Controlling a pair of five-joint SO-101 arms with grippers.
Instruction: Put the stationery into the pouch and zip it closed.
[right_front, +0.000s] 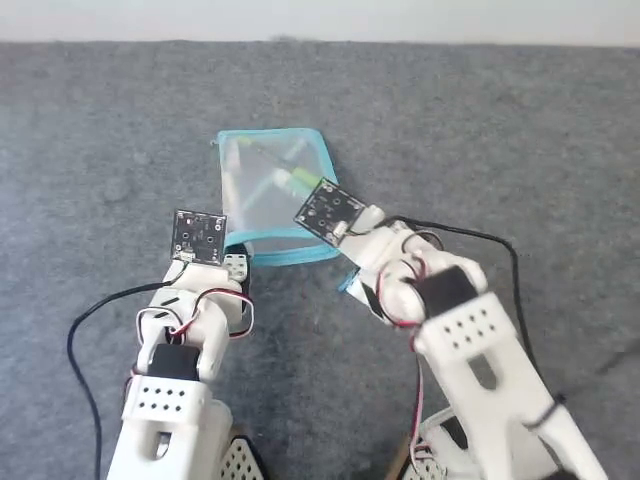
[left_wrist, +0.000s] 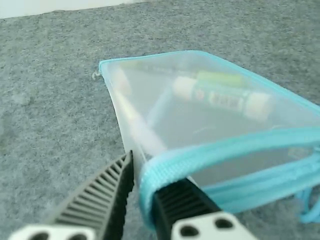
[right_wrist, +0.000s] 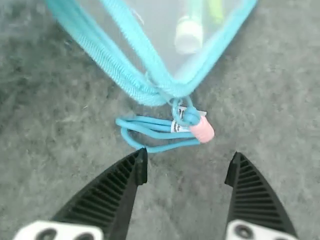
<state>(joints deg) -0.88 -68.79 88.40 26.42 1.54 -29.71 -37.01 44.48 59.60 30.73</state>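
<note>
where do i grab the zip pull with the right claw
Pinch the pink tab at the pouch corner, from above. The cord loops lie flat and slack; the tab looks the firmest part, just ahead of the open right claw.

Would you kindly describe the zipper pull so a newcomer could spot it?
On the grey carpet lies a translucent pouch edged in turquoise. At its corner nearest the right gripper lies the zipper pull: a looped turquoise cord ending in a pink bead.
</note>
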